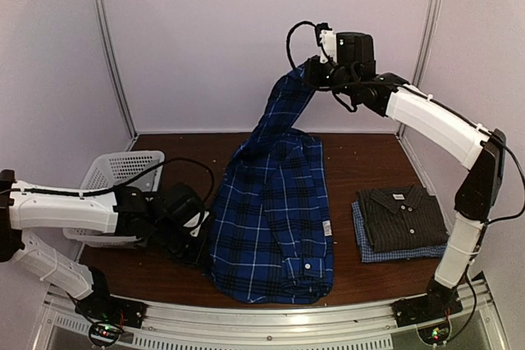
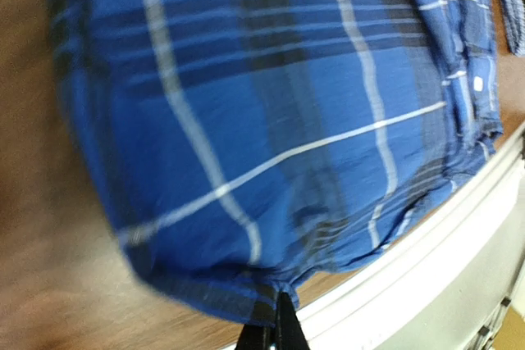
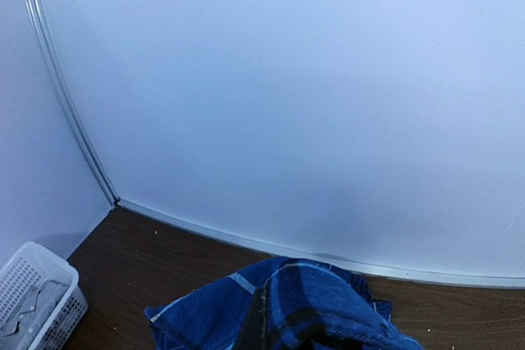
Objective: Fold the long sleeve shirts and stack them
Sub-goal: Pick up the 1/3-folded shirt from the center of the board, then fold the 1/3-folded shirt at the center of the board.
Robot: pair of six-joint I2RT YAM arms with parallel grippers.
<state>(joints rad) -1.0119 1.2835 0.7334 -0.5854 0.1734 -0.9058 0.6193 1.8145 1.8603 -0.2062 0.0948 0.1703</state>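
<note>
The royal-blue plaid shirt [image 1: 275, 211] lies spread over the middle of the table. My left gripper [image 1: 203, 239] sits low at the shirt's left edge, and the left wrist view shows the gripper [image 2: 275, 321] shut on that cloth edge [image 2: 271, 297]. High above the back of the table my right gripper [image 1: 314, 71] is shut on one end of the shirt, which hangs from it as a long strip [image 1: 283, 112]. Blue cloth [image 3: 303, 309] bunches over its fingers in the right wrist view. A folded dark grey checked shirt [image 1: 402, 212] rests on a folded pale blue one [image 1: 371, 250] at the right.
A white mesh basket [image 1: 123, 171] stands at the left behind my left arm, and the right wrist view shows this basket [image 3: 33, 305] too. The table's metal front rail [image 1: 271, 317] runs just past the shirt's near hem. Walls close in the back and sides.
</note>
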